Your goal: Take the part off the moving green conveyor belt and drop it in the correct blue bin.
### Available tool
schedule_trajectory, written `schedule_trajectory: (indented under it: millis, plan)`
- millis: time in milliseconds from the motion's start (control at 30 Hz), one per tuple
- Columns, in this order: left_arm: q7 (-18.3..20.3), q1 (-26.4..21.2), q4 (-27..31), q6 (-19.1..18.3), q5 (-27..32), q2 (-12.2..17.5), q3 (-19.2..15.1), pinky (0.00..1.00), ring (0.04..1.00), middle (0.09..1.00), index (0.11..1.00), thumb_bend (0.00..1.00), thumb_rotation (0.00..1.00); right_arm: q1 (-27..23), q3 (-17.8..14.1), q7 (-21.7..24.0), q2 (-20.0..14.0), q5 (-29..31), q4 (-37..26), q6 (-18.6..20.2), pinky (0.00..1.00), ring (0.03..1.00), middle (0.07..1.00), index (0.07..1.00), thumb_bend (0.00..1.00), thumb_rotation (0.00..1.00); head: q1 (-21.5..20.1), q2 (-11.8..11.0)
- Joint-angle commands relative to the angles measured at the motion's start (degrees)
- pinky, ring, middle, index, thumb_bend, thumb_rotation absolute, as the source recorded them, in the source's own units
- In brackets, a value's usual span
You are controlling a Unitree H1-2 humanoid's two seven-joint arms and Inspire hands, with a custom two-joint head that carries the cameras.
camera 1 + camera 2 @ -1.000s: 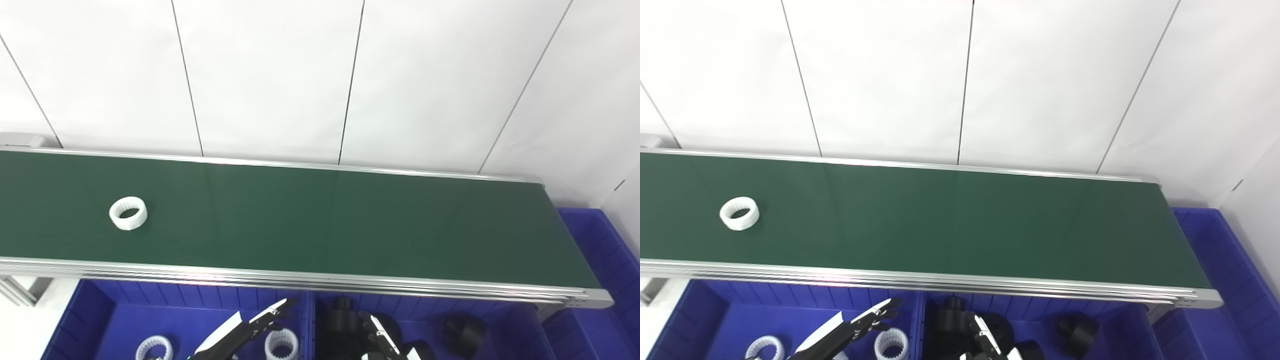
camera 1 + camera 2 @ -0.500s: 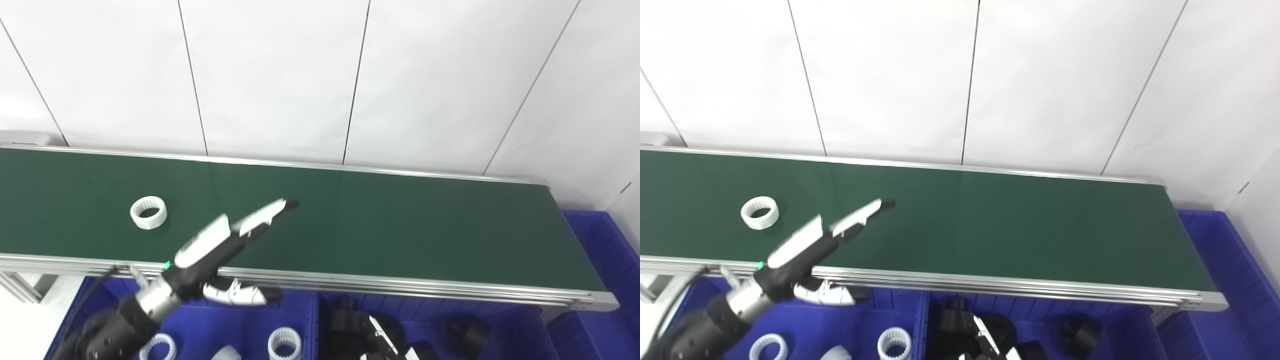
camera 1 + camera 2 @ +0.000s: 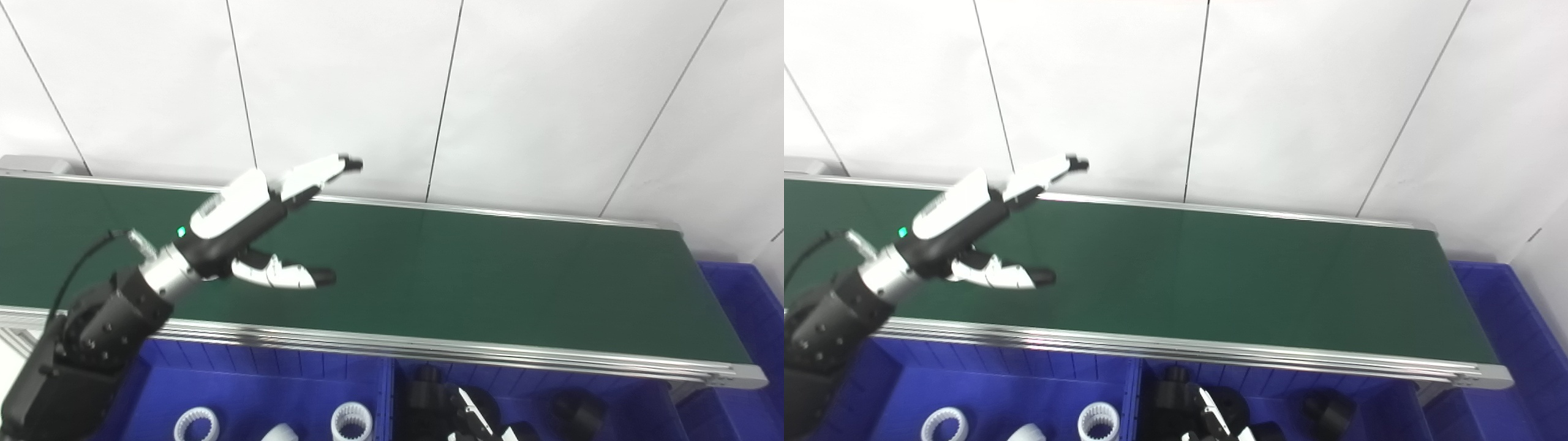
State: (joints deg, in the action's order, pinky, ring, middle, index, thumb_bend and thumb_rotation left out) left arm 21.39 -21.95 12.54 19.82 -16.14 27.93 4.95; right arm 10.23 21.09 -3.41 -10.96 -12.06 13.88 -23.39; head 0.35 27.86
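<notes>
White wall panels (image 3: 551, 92) stand behind the green belt (image 3: 490, 275). You can't see the white ring on it now. Half a second ago it lay flat near the belt's left end, hole upward, with no long axis to speak of. Since then your left hand (image 3: 245, 226) has risen from the near edge to above that stretch, and probably hides the ring. Its fingers (image 3: 318, 171) are spread toward the far edge, thumb apart, holding nothing visible, so the grasp looks yet to come. Below the near edge, the left bin (image 3: 263, 367) holds white rings (image 3: 351, 419), likely the ring's place. The right hand (image 3: 471, 422) barely shows; its fingers can't be judged
</notes>
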Motion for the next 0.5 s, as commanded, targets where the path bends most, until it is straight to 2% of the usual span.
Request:
schedule_trajectory:
  millis: [0, 200, 300, 367, 467]
  plan:
    - [-1.61, -3.72, -0.53, 1.75, -0.23, 2.02, -1.73, 0.96, 0.987, 1.0, 0.984, 0.38, 0.77, -0.75, 0.03, -0.52, -0.16, -0.01, -1.08, -3.52, 0.95, 0.975, 0.992, 0.972, 0.42, 0.98, -0.12, 0.04]
    - [-2.63, -6.56, -3.93, 3.43, -2.31, 3.09, -3.05, 0.92, 0.979, 1.0, 0.978, 0.38, 0.78, -0.71, -0.05, -0.36, -0.16, 0.05, -1.17, -3.53, 0.95, 0.977, 0.995, 0.972, 0.42, 0.98, -0.08, 0.19]
    - [-3.03, -7.33, -6.19, 4.23, -3.46, 3.5, -3.41, 0.93, 0.973, 0.996, 0.973, 0.39, 0.81, -0.87, -0.07, 0.09, -0.33, 0.54, -1.01, -3.53, 0.95, 0.979, 0.999, 0.976, 0.43, 0.99, -0.04, 0.1]
    - [-4.1, -8.02, -8.51, 5.17, -6.0, 3.72, -3.46, 0.93, 0.966, 0.991, 0.969, 0.41, 0.78, -1.12, -0.04, 0.03, -0.32, 0.46, -0.71, -3.53, 0.95, 0.978, 0.999, 0.975, 0.43, 0.99, -0.11, 0.03]
    - [-6.52, -9.11, -13.26, 6.79, -9.87, 3.84, -2.74, 0.93, 0.959, 0.984, 0.967, 0.42, 0.67, -1.42, -0.02, -0.25, -0.21, -0.15, -0.44, -3.53, 0.95, 0.976, 0.996, 0.973, 0.42, 0.99, -0.4, -0.04]
